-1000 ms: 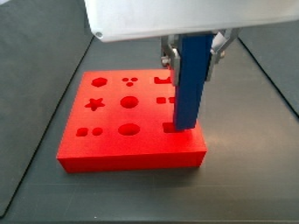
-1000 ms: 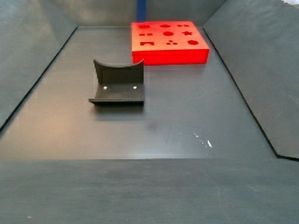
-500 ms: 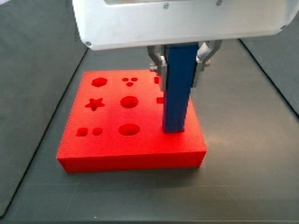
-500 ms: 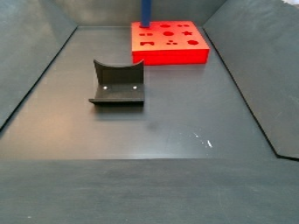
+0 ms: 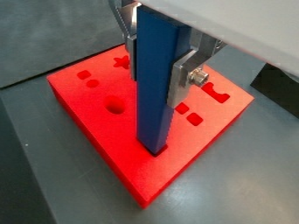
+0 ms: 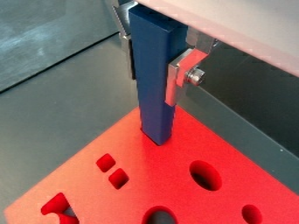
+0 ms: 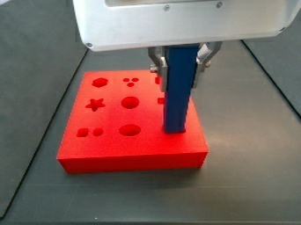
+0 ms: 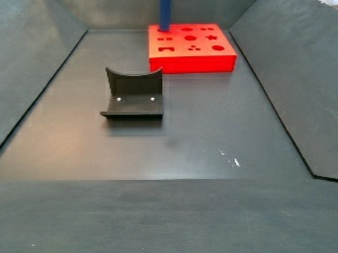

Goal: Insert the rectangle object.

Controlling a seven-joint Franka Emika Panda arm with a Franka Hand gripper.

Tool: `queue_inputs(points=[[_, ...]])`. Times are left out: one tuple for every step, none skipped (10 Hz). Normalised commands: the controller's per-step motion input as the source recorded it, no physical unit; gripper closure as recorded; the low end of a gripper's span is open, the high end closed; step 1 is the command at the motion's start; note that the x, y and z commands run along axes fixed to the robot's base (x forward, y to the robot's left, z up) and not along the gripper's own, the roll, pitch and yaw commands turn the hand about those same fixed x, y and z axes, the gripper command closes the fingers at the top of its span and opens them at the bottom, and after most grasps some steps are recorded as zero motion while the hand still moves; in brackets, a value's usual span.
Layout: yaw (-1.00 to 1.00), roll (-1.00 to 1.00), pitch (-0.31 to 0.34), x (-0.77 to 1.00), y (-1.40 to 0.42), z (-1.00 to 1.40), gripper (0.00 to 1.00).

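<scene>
The rectangle object is a long blue bar [image 5: 156, 96], held upright; it also shows in a wrist view [image 6: 158, 87] and in both side views [image 7: 180, 88] [image 8: 165, 12]. My gripper [image 5: 158, 74] is shut on its upper part, with silver fingers [image 5: 187, 79] on two opposite sides. The gripper also shows in a wrist view [image 6: 155, 66] and a side view [image 7: 179, 60]. The bar's lower end meets a rectangular hole near a corner of the red block [image 5: 105, 131] [image 7: 129, 132]. I cannot tell how deep it sits.
The red block [image 8: 192, 49] has several other shaped holes, among them a star [image 7: 97, 105] and circles [image 7: 129, 129]. It lies at the far end of the dark floor. The fixture [image 8: 132, 96] stands on the floor away from the block. Dark walls [image 8: 40, 79] slope up on both sides.
The gripper has come down with the bar and shifted slightly sideways over the block. In the last half second almost nothing has moved.
</scene>
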Motion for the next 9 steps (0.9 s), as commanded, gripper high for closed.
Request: queue_inputs(points=[[0.00,0.00,0.000,0.08,0.00,-0.01,1.00],[0.00,0.10,-0.003,0.07,-0.06,-0.33,1.00],[-0.13,0.15,-0.100,0.06,-0.25,-0.91,1.00],[-0.18,0.14,-0.047,0.23,-0.39,-1.00,1.00],[-0.14,0.21,-0.030,0.30,-0.54,-0.93,1.00],[-0.11,0.27,-0.039,0.25,-0.56,-0.81,1.00],[-0.14,0.28,-0.041,0.23,-0.58,-0.79,1.00],[0.00,0.03,-0.059,0.06,-0.04,0.00,1.00],[0.00,0.00,0.000,0.00,0.00,0.00,1.00]])
